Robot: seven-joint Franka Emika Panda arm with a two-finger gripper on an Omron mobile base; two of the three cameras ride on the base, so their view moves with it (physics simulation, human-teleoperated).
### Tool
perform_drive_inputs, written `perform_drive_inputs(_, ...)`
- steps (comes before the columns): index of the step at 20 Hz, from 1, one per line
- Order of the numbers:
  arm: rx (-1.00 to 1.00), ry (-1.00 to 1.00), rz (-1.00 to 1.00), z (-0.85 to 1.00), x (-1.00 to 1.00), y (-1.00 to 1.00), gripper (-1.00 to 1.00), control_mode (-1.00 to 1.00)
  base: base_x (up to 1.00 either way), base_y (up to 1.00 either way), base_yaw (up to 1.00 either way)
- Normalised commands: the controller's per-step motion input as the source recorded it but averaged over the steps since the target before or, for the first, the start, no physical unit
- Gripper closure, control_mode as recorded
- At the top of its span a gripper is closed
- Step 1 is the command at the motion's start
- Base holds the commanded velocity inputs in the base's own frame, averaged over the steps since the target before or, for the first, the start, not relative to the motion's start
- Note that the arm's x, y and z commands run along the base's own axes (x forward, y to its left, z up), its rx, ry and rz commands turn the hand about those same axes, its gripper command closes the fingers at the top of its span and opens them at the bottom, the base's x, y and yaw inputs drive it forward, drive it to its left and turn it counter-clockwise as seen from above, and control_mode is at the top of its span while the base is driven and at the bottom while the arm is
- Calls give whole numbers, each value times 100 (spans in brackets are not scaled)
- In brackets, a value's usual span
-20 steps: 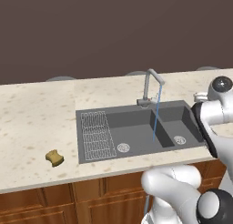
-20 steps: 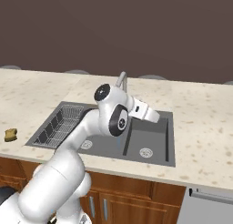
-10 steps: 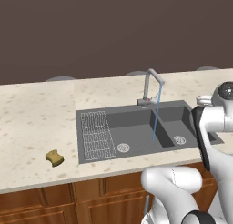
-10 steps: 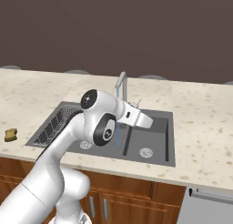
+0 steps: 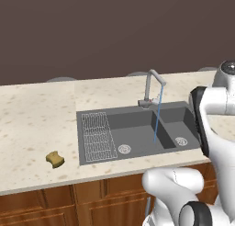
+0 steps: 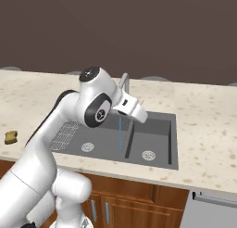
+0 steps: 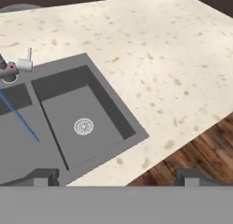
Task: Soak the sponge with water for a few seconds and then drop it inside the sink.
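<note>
The sponge (image 5: pixel 55 159) is lying flat on the pale speckled worktop (image 5: pixel 36 115), well to the left of the sink (image 5: pixel 137 124) and near the worktop's front edge. Nothing is touching it, and bare worktop is seen all around it. In the right base view the sponge (image 6: pixel 10 137) is seen at the far left edge of the picture.

The water (image 5: pixel 157 121) is running in a thin blue line from the grey faucet (image 5: pixel 151 87) down into the big left basin, close to the wall between the 2 basins. A ribbed rack (image 5: pixel 97 135) is sitting at the left end of that basin.

The hand (image 7: pixel 113 178) is being held above the front right corner of the sink, well apart from the sponge. Its 2 dark fingertips (image 7: pixel 43 175) are standing wide apart, and nothing is gripped between them. In the hand view the smaller right basin (image 7: pixel 86 118) with its round drain (image 7: pixel 83 126) is seen below, with a wide stretch of bare worktop to its right and the wooden floor (image 7: pixel 191 155) past the front edge.

In the right base view the white arm (image 6: pixel 97 106) is reaching over the sink, in front of part of the faucet. In the left base view the arm (image 5: pixel 206 119) is seen at the right edge.
</note>
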Motion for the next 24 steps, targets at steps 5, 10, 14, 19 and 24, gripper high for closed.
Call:
perform_drive_inputs(5,4,8,5,-15,-30,52,-100,-100,0,0,0)
perform_drive_inputs(10,0,-7,13,-35,-27,53,-100,-100,0,0,0)
perform_drive_inputs(14,0,-8,16,-36,0,64,-100,-100,0,0,0)
perform_drive_inputs(19,2,0,15,-8,17,75,-100,-100,0,0,0)
perform_drive_inputs(24,8,1,11,0,32,80,-100,-100,0,0,0)
